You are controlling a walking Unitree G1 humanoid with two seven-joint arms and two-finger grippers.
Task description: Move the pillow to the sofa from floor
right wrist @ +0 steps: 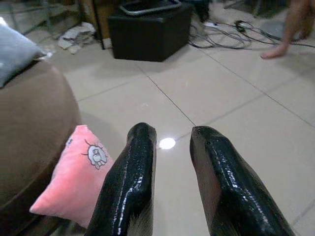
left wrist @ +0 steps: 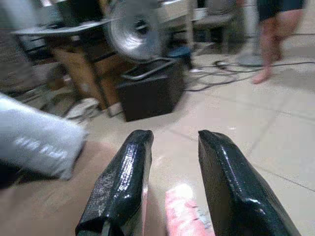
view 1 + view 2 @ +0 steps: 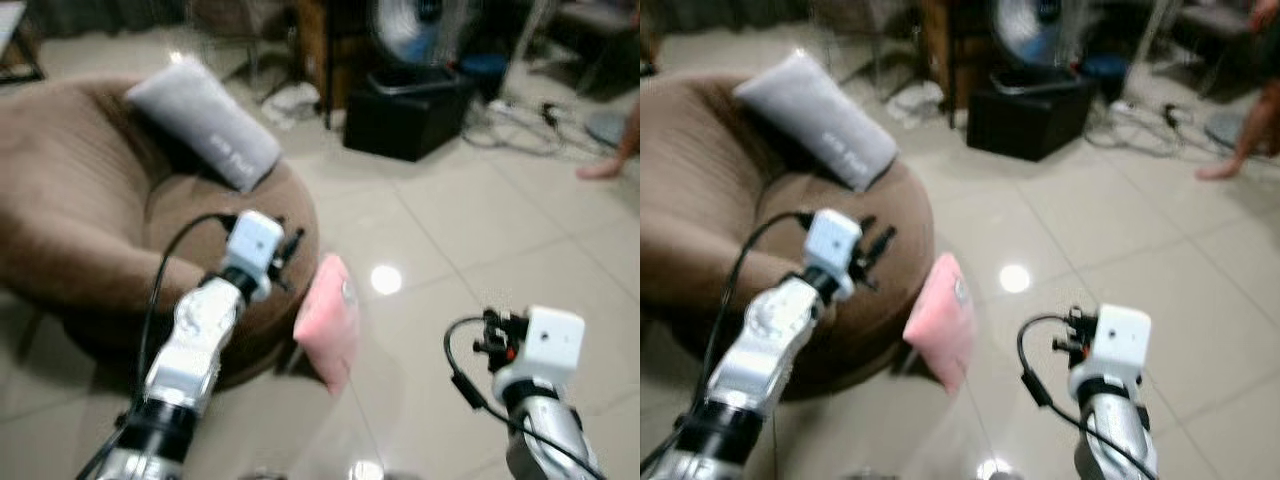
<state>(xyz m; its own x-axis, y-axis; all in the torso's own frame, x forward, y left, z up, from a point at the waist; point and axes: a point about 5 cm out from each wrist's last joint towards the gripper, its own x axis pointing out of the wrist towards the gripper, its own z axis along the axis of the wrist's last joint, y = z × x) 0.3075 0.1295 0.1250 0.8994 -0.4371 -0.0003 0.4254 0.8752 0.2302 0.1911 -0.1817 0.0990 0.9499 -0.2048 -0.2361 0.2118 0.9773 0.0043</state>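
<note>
One pink pillow (image 3: 327, 318) on the tiled floor (image 3: 480, 240), standing on edge, long axis upright, leaning against the brown sofa (image 3: 70, 200), grey pillow (image 3: 205, 122) on its seat, left tool (image 2: 170, 189) parted above the pink pillow, right tool (image 1: 170, 182) parted, empty, pink pillow beside it.
</note>
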